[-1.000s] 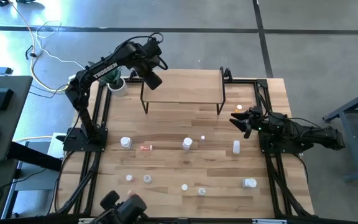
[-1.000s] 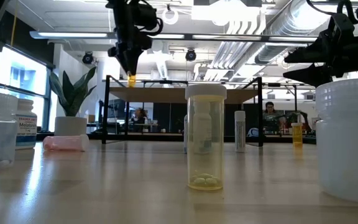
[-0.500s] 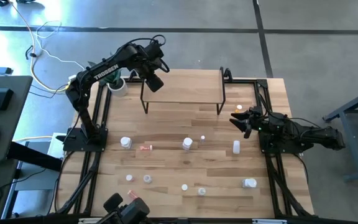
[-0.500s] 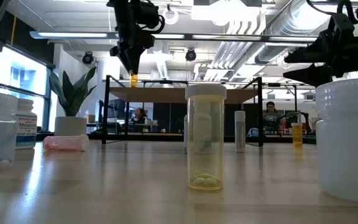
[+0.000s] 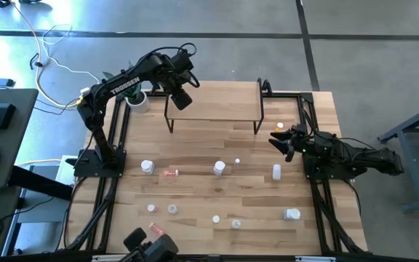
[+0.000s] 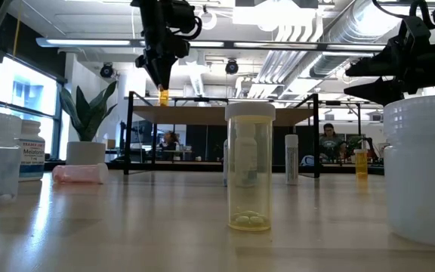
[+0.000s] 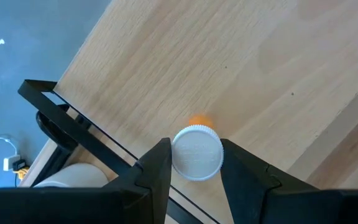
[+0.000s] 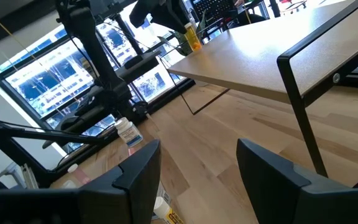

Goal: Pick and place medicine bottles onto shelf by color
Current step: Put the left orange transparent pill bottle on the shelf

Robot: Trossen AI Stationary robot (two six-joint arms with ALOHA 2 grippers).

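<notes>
1. Left hand (image 7: 194,163) clamped on an orange bottle (image 7: 197,149) with a white cap, hanging just above the shelf (image 5: 217,102) near the middle of its left edge; in the low view, bottle (image 6: 162,96) upright below the fingertips, base close over the board, contact not certain.
2. Right hand (image 5: 282,140) parked over the right edge of the tabletop (image 5: 209,193), fingers apart, holding nothing.
3. Another orange bottle (image 5: 278,126) standing on the tabletop close beside that hand, just right of the shelf.
4. Remaining bottles scattered on the tabletop's near half: a white-capped one (image 5: 148,167) toward the left edge, a pink one (image 5: 170,173) lying on its side, a clear vial (image 5: 219,168) mid-table, white ones (image 5: 276,172) and (image 5: 292,214) toward the right.
5. Likely light, rigid plastic, smooth and round: prone to twisting or slipping between the fingers, and to toppling on release given the narrow base.
6. Best hold: across the cap or just under it, fingers square to the axis, bottle kept vertical.
7. Release probably safest only with the base flat on the board.
</notes>
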